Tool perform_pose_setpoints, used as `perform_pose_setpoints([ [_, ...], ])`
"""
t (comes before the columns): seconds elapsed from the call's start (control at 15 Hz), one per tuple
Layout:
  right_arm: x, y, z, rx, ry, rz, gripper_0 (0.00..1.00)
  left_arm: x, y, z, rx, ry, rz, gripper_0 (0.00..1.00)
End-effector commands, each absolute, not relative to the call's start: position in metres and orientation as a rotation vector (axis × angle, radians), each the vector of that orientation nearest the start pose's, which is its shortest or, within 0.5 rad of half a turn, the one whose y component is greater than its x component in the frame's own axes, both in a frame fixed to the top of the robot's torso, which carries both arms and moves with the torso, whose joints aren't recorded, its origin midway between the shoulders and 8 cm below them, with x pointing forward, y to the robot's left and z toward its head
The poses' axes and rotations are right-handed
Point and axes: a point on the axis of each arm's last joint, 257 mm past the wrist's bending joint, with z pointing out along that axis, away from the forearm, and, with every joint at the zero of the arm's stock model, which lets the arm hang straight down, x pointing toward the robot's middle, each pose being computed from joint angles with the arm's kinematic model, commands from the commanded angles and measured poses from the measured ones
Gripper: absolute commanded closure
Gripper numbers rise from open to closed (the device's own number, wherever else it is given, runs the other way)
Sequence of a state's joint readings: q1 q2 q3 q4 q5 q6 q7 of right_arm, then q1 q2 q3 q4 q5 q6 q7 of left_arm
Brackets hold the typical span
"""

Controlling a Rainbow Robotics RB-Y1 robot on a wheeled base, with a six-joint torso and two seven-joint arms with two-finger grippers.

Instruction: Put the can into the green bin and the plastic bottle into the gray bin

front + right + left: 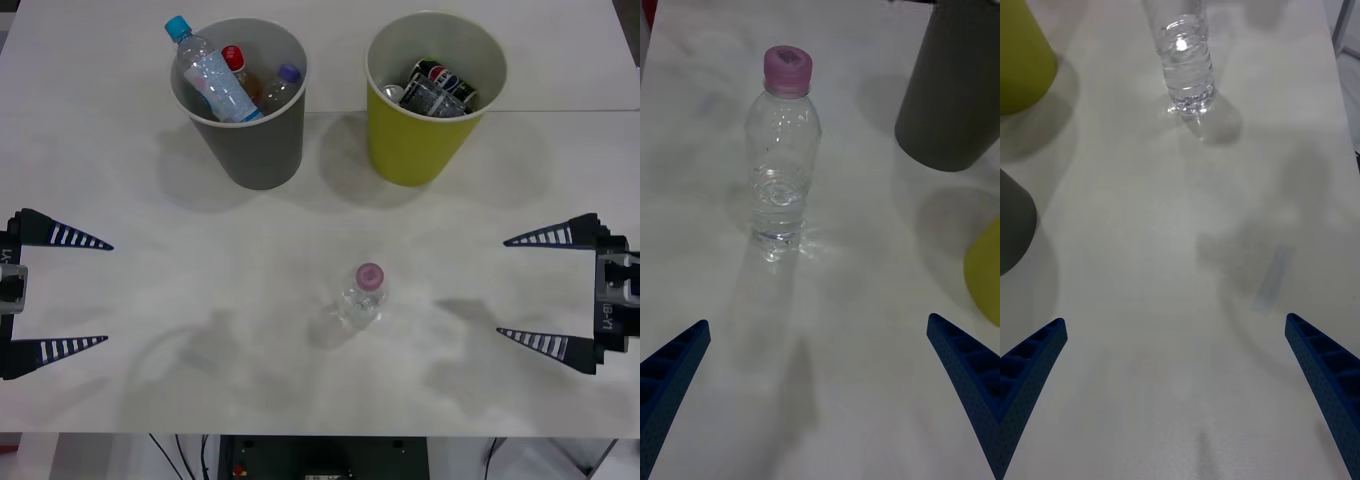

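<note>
The pink-capped plastic bottle (361,296) stands upright on the white tabletop (200,380), between the left claw (58,292) and the right claw (546,290), well apart from both. Both claws hang spread wide, gripping nothing. Beyond them stand the gray bin (262,150), holding 3 bottles, and the green bin (415,145), holding cans.

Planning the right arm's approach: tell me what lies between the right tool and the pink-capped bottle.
Nothing: only bare table separates the open right tool from the upright plastic bottle, as the right wrist view shows.
</note>
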State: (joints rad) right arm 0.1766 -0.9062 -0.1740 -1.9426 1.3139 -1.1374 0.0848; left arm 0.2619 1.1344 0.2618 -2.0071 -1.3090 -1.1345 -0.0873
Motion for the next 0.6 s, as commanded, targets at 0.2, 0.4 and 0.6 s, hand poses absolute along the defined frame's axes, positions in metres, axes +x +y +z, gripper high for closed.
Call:
perform_pose_setpoints([
  [0.2,0.363,-0.225,-0.200,-1.493,1.349,0.366,0.00,0.341,0.286,-0.167,1.762,1.444,-0.118,0.00],
  [0.4,0.367,-0.214,-0.211,-1.422,1.352,0.457,0.00,0.341,0.286,-0.167,1.762,1.444,-0.118,0.00],
  [0.6,0.374,-0.194,-0.222,-1.361,1.339,0.530,0.00,0.341,0.286,-0.167,1.762,1.444,-0.118,0.00],
])
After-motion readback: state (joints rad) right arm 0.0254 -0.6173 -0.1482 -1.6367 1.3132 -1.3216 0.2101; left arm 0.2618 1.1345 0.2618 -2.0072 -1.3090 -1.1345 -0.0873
